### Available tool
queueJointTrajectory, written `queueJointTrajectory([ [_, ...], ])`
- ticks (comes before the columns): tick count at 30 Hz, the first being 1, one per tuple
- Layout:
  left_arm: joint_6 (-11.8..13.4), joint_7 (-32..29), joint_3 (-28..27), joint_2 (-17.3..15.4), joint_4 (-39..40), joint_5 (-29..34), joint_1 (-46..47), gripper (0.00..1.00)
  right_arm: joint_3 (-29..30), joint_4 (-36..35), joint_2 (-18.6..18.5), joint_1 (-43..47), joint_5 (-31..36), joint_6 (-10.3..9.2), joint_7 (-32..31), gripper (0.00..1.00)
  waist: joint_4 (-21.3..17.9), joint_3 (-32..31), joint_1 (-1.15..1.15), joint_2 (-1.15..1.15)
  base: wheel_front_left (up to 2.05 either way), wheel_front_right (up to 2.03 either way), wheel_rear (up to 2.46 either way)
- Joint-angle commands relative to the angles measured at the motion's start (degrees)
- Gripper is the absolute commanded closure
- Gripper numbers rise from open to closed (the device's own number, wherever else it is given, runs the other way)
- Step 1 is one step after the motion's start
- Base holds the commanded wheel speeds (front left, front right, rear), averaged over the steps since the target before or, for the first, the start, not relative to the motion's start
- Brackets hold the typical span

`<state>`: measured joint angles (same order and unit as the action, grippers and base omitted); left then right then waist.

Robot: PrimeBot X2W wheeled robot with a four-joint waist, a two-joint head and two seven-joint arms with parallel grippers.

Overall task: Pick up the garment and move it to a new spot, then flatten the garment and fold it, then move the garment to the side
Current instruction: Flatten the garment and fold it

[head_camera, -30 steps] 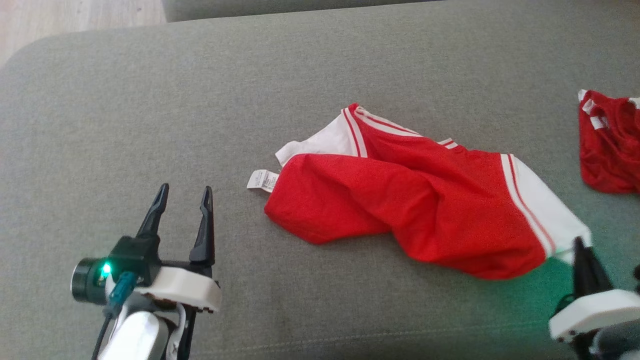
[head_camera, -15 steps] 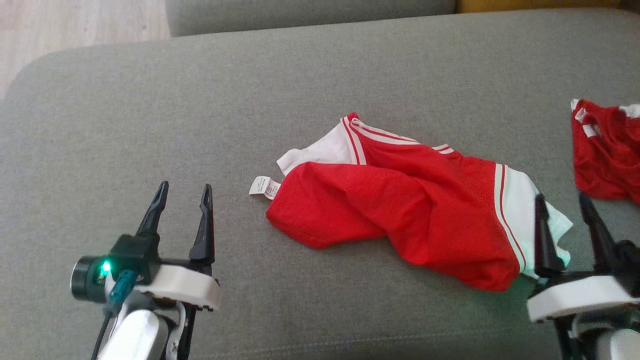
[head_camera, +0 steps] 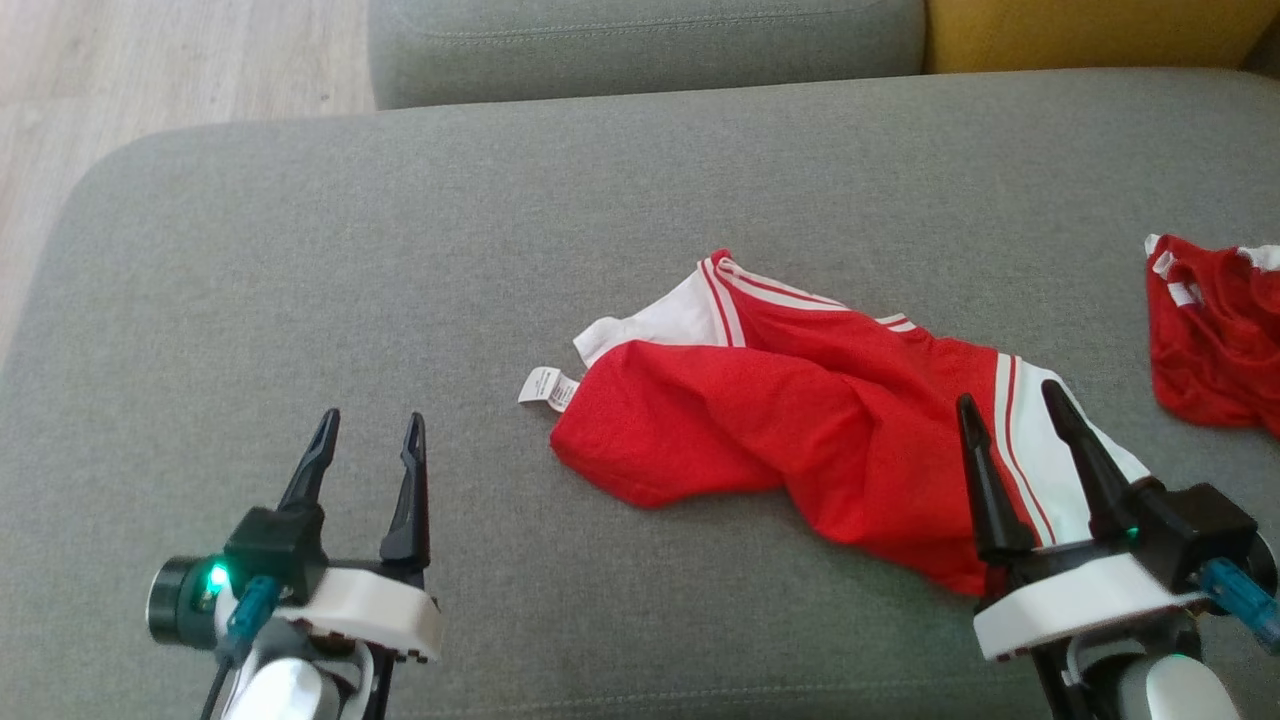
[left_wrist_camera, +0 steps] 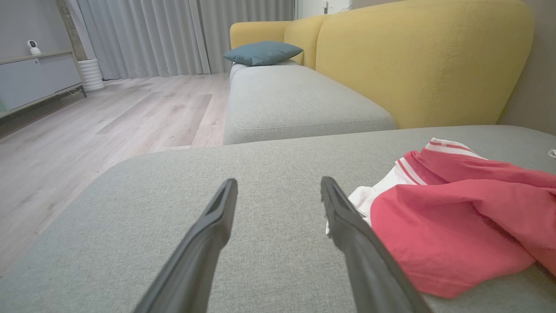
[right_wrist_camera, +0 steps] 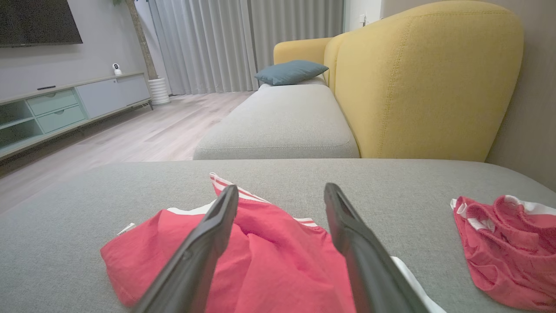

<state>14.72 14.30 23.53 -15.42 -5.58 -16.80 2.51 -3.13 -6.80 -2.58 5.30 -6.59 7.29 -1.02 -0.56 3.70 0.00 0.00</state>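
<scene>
Far left, the wooden floor [head_camera: 150, 60] drops away beside the grey sofa seat [head_camera: 300, 260], and over bare cushion waits the left hand [head_camera: 372, 414], fingers spread wide, holding nothing. It looks parked there to leave room, close enough to join in once the spreading starts.

Moving across: a small white care label [head_camera: 548, 388] pokes out flat on the cushion, and right behind it lies the garment [head_camera: 760, 420], red with white striped bands, slumped in a rumpled heap near the middle of the seat. Nothing is flattened or folded yet, by my reading.

Now the right hand [head_camera: 1008, 393]: fingers parted, gripping nothing, poised over the garment's white-banded end. Whether the tips brush the cloth I can't tell. That end seems a sensible place to work from, a clear edge to pinch and pull straight.

Far right, a second red piece [head_camera: 1210, 340] sits crumpled, well apart, out of the way.
</scene>
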Motion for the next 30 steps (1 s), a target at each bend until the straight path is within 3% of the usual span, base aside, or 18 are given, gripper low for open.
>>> queueJointTrajectory([
  [1,0.51,0.69,-1.9,-0.93,1.71,-0.46,1.94,0.0,-1.37,-1.96,-0.84,-1.4,-0.29,0.2,-0.03,0.0,0.0,-0.04,0.0,0.0,0.0,0.0,0.0],
  [11,0.12,0.16,-0.74,-0.93,2.01,-0.5,2.49,0.0,-1.37,-2.05,-0.8,-1.39,-1.08,0.2,-0.32,0.0,-0.27,0.26,0.0,0.0,0.0,0.0,0.0],
  [17,-4.82,-3.85,3.79,1.34,-1.1,-1.45,8.17,0.0,-2.12,-2.09,-0.85,-2.67,-1.5,0.2,-0.41,0.0,-1.33,2.67,0.0,0.0,0.0,0.0,0.0],
  [26,-12.17,-13.05,7.31,4.44,-15.09,-5.36,17.82,0.0,-2.82,-0.91,-0.96,-4.98,-2.42,0.2,-0.02,0.0,-4.4,6.4,0.0,0.0,0.0,0.0,0.0],
  [30,-13.81,-16.97,7.9,4.84,-21.12,-6.64,20.37,0.0,-2.73,-0.1,-0.85,-5.27,-2.78,0.2,0.4,0.0,-5.22,7.01,0.0,0.0,0.0,0.0,0.0],
])
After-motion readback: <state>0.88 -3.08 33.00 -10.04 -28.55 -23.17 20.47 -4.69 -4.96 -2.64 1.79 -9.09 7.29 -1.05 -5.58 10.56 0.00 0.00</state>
